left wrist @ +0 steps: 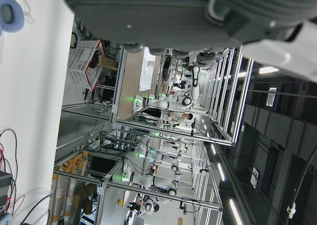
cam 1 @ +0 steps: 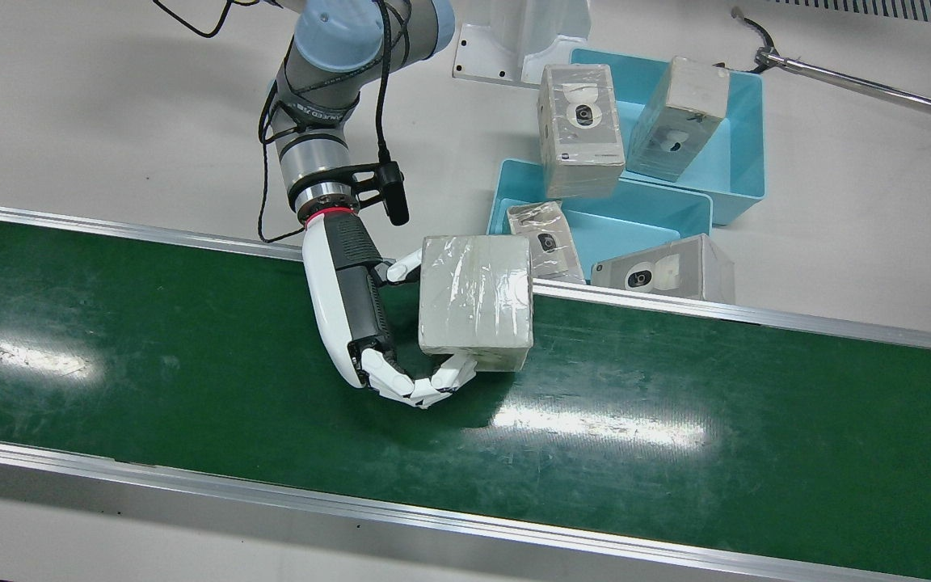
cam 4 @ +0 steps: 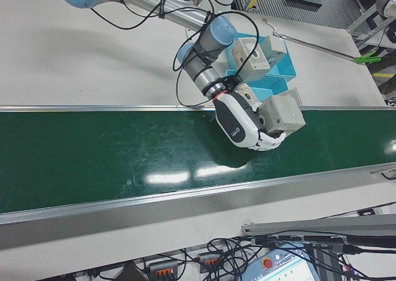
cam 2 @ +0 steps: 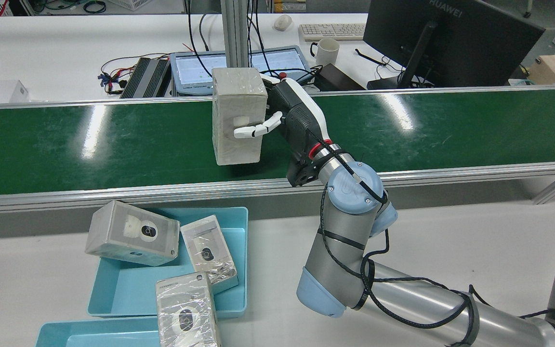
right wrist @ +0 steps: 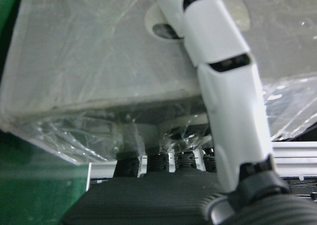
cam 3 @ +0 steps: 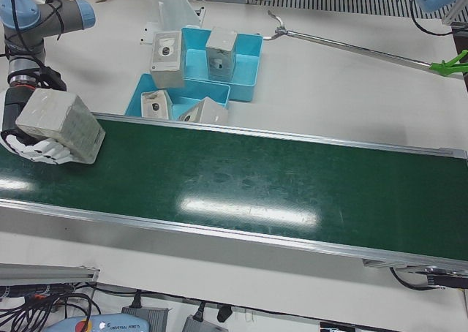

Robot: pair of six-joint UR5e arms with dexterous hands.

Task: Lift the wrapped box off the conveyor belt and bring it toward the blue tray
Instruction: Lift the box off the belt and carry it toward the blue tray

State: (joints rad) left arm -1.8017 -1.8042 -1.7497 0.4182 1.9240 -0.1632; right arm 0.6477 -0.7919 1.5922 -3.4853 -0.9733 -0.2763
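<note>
The wrapped box (cam 1: 475, 299), grey under clear film, is held off the green conveyor belt (cam 1: 191, 364) by my right hand (cam 1: 360, 323). The hand is shut on it, fingers under one side and the thumb on the opposite side. The box hangs over the belt's edge nearest the blue trays (cam 1: 514, 174). It also shows in the rear view (cam 2: 238, 113), with the hand (cam 2: 297, 120) to its right, and in the right-front view (cam 4: 281, 117). The right hand view shows a finger (right wrist: 223, 81) pressed on the film. The left hand view shows a grey part of my left hand (left wrist: 163, 12) and the lab beyond.
Two blue trays (cam 2: 123, 284) sit on the white table beside the belt, with several wrapped boxes (cam 1: 581, 129) in and on them. A metal rod (cam 1: 861, 85) lies on the table beyond the trays. The belt's aluminium rail (cam 1: 676, 307) runs between belt and trays.
</note>
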